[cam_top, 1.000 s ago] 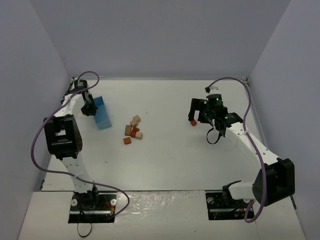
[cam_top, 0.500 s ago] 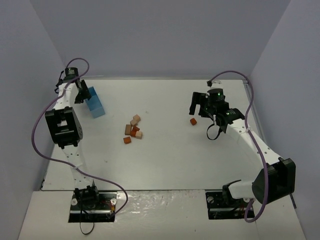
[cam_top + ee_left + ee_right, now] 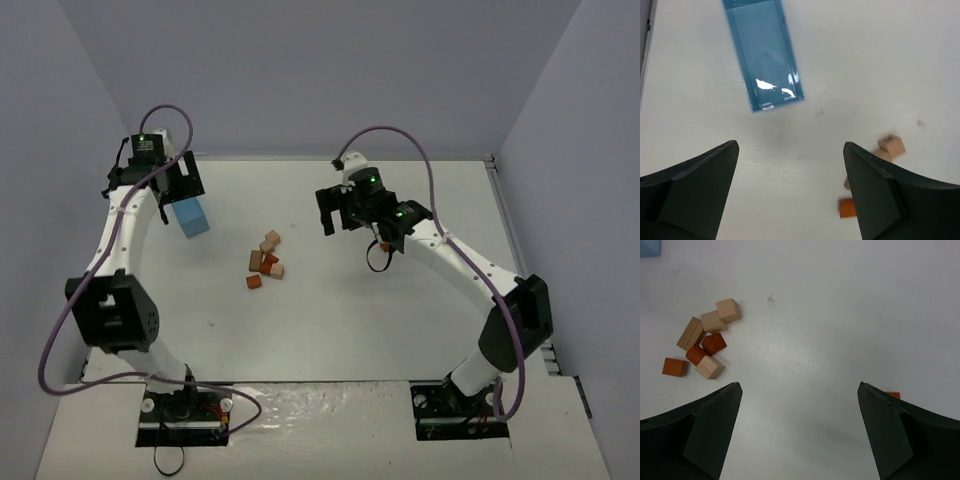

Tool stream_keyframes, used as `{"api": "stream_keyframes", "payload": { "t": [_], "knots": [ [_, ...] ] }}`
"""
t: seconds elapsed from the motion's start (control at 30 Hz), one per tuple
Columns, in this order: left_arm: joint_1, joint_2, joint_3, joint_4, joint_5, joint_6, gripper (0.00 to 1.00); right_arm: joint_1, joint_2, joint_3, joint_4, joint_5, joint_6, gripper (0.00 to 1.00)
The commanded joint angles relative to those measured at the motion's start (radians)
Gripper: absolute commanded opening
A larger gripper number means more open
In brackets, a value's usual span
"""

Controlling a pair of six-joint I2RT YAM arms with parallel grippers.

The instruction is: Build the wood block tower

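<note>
- The left gripper (image 3: 790, 150) has just let go of the blue box (image 3: 767, 55): clamped on it a second ago, its fingers now stand wide apart with nothing between them, raised over the bare table (image 3: 330, 320).
- The box lies on its own toward 10 o'clock on the table, pushed farther from the centre than it was a moment back and well apart from the building material.
- The right gripper (image 3: 800, 390), jaws spread wide and empty throughout, has swung from the 3 o'clock side in toward the middle. It now hangs between the pile and a stray red block (image 3: 893, 395) that peeks out beside its right finger.
- The wood blocks (image 3: 715, 344), seven tan and reddish-brown pieces, lie in a loose heap at about 9 o'clock from the table's centre, at 10 o'clock in the right wrist view. None appears to be stacked.
- With the box out of the way and both tools free, the ground looks ready, but the tower itself is not yet begun.
</note>
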Motion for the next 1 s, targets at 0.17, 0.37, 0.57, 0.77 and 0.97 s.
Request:
{"api": "stream_keyframes", "payload": {
  "t": [0.17,0.37,0.57,0.77,0.97],
  "knots": [
    [-0.044,-0.430,-0.378,0.003,0.059,0.032,0.93,0.133,0.258,0.140,0.037,-0.067,-0.225,0.59],
    [-0.044,-0.508,-0.510,0.006,0.062,0.028,0.93,0.190,0.356,0.176,0.038,-0.129,-0.286,0.57],
    [-0.044,-0.547,-0.624,0.065,0.060,0.007,0.93,0.222,0.426,0.218,0.038,-0.198,-0.313,0.59],
    [-0.044,-0.574,-0.711,0.121,0.041,-0.018,0.93,0.232,0.497,0.265,0.038,-0.236,-0.315,0.59],
    [-0.044,-0.599,-0.766,0.146,0.020,-0.018,0.92,0.233,0.537,0.300,0.038,-0.268,-0.314,0.58]
  ]
}}
